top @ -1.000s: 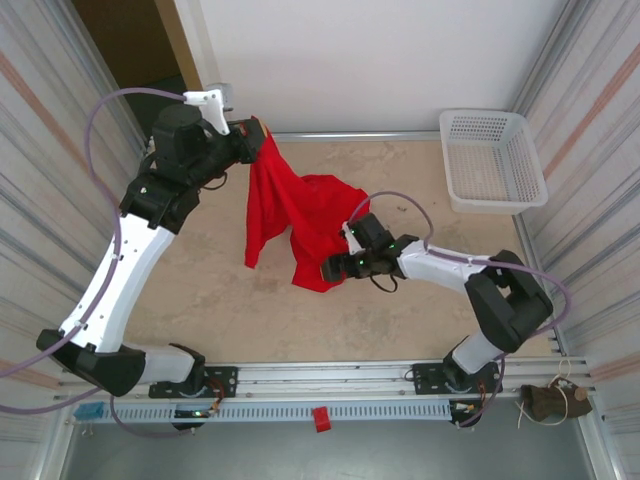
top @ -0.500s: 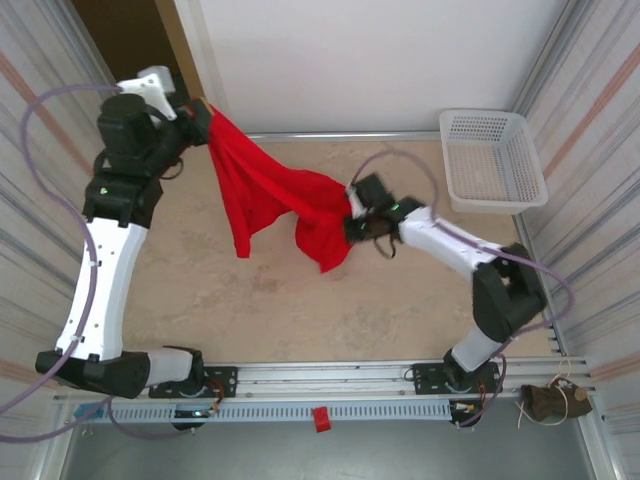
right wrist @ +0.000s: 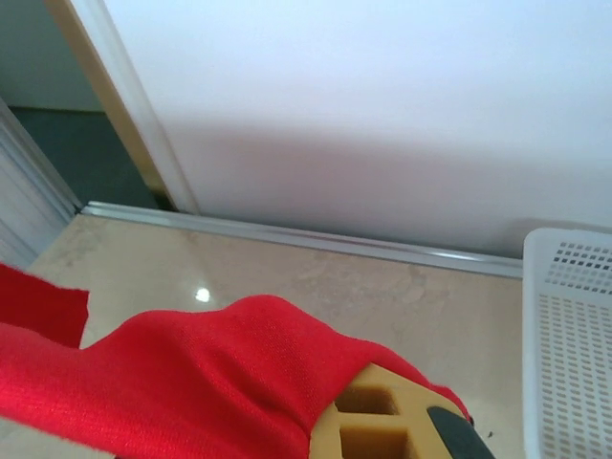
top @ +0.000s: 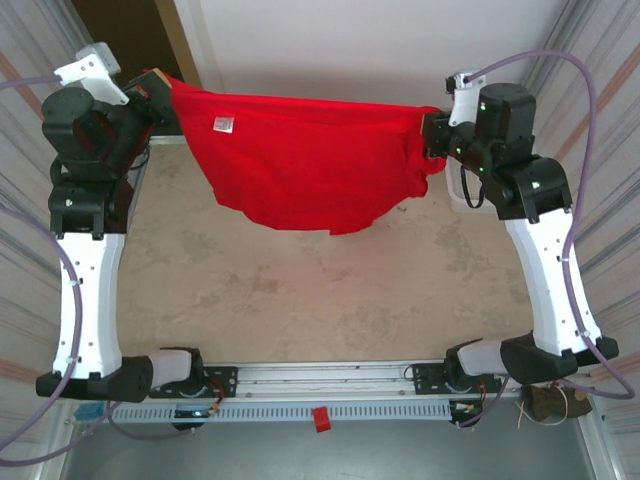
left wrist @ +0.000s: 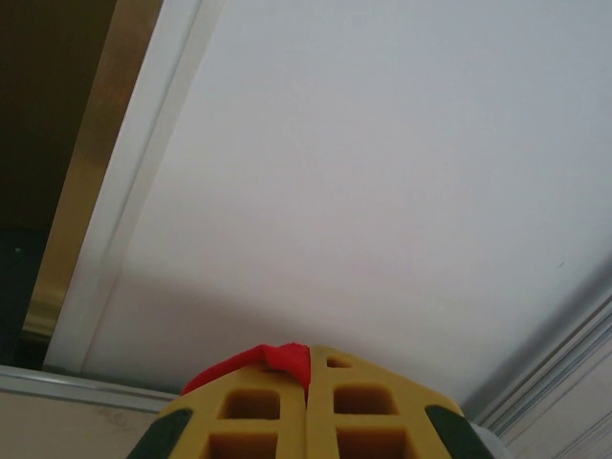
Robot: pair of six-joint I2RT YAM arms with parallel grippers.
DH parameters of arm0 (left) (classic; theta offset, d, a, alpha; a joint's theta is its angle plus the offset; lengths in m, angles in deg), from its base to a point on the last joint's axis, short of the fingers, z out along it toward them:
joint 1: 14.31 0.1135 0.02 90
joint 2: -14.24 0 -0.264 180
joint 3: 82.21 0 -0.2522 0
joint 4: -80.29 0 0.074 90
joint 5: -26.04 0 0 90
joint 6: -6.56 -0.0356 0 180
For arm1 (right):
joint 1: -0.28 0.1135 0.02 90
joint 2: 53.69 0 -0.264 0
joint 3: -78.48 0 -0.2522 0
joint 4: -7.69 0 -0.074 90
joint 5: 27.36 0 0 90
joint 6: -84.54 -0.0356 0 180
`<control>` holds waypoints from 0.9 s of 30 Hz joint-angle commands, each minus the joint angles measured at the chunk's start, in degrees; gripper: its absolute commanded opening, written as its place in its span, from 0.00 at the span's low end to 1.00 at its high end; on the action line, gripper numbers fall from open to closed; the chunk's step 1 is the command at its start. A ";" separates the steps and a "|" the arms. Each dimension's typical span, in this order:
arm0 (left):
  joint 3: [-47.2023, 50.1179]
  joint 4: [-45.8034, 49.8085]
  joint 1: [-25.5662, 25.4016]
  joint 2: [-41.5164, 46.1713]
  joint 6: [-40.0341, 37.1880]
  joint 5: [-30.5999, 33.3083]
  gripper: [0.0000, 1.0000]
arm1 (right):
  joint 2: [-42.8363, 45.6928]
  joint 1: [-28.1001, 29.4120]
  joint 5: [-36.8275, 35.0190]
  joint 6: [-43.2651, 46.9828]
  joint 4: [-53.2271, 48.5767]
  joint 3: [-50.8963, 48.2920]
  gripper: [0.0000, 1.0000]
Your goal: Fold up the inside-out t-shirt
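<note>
The red inside-out t-shirt (top: 300, 160) hangs spread out in the air between both arms, high above the table near the back wall. Its small white label tag (top: 222, 125) shows near the upper left. My left gripper (top: 160, 98) is shut on the shirt's left top corner; in the left wrist view a red fold (left wrist: 277, 359) pokes out between the closed yellow fingers (left wrist: 368, 402). My right gripper (top: 432, 135) is shut on the right top corner, and the red cloth (right wrist: 191, 382) drapes over its yellow finger (right wrist: 382, 421). The shirt's lower edge hangs free.
A white lattice basket (right wrist: 574, 325) stands at the back right, partly hidden behind the right arm (top: 540, 240). The beige tabletop (top: 300, 290) lies below the shirt. Corrugated side walls (top: 20, 260) flank both arms, and a white back wall (top: 340, 50) is close behind.
Both arms have risen and swung apart, left going left, right going right. The shirt, bunched and drooping before, is now stretched wide between them. The right gripper closed on the cloth.
</note>
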 commanded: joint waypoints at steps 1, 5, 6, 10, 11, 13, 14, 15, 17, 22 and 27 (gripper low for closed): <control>1.07 -3.65 0.29 1.87 1.34 0.50 0.00 | -0.06 -1.36 -1.93 1.73 -2.16 1.23 0.00; 2.50 -3.82 0.26 -0.74 1.11 0.63 0.00 | -4.14 -3.10 -2.06 0.94 0.91 0.26 0.00; 2.38 -3.82 0.27 -1.97 0.89 0.57 0.00 | -5.73 -3.63 -2.16 0.61 2.13 0.45 0.00; -0.03 -5.27 0.40 -7.88 -1.43 0.91 0.00 | -14.37 -5.83 -1.38 -1.28 5.29 5.71 0.00; -1.41 -5.55 0.52 -9.44 -1.90 0.97 0.00 | -16.56 -6.23 -0.61 -1.85 5.46 8.18 0.00; -5.50 -6.02 1.13 -12.96 -1.96 0.94 0.00 | -21.68 -6.70 1.70 -3.02 5.21 15.45 0.00; -7.59 -6.02 1.34 -14.31 -1.66 0.87 0.00 | -23.45 -6.70 2.29 -3.46 4.94 18.36 0.00; -9.90 -5.78 1.58 -15.80 -1.31 0.79 0.00 | -26.09 -6.70 3.23 -4.03 4.13 23.19 0.00; -14.18 -5.67 1.54 -17.63 -0.58 0.49 0.00 | -29.83 -6.63 4.27 -5.48 2.61 30.66 0.00; -18.01 -5.52 1.54 -16.94 0.27 -0.52 0.00 | -30.03 -6.61 5.03 -6.71 3.04 35.57 0.00; -3.66 -7.60 0.93 -5.90 0.14 -1.48 0.00 | -18.22 -6.62 4.69 -7.65 10.71 14.12 0.00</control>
